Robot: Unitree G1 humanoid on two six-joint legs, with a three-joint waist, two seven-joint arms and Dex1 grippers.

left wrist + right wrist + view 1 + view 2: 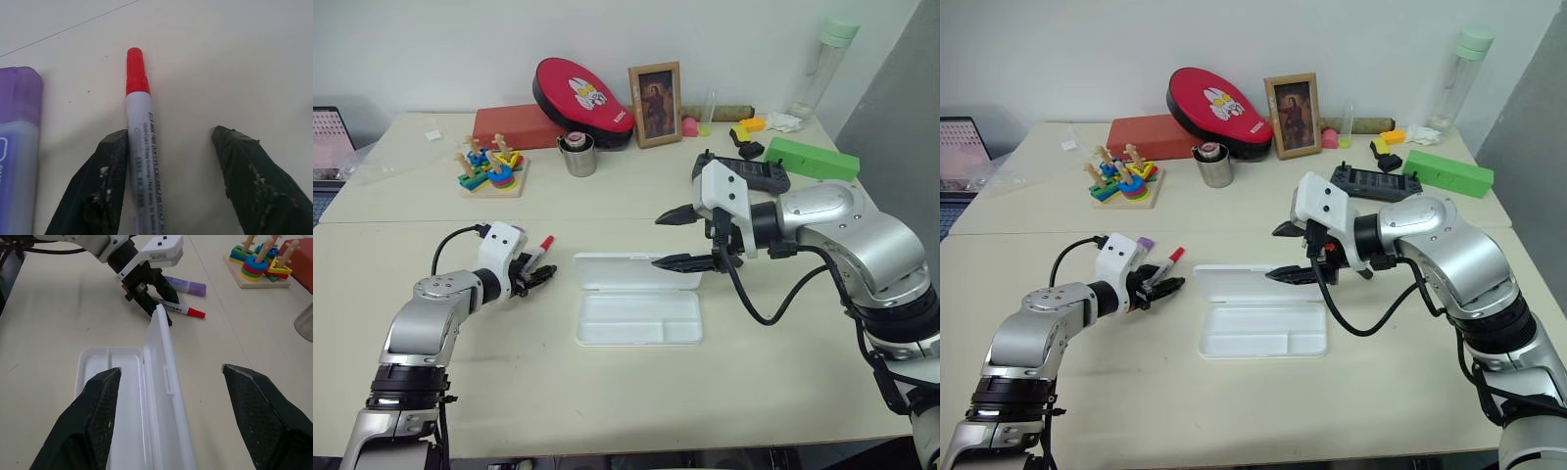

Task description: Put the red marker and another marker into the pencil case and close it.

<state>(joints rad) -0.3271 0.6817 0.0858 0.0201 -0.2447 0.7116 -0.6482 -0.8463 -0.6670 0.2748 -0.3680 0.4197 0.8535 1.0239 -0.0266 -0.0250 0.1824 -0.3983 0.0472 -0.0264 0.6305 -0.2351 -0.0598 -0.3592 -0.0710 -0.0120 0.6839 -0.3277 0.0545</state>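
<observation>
Open pencil case [638, 318] occupies the desk [607, 411] centre; its raised lid blocks access from the far edge. Bare surface lies between the case and the near edge. The ring-stacking toy [491, 171], metal cup [578, 155] and picture frame [655, 104] crowd the far edge

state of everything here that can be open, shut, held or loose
pencil case: open, tray empty, lid tilted up
red marker: capped, on the table, one finger touching it
purple marker: loose on the table
left gripper: part open around the red marker
right gripper: open, empty
</observation>
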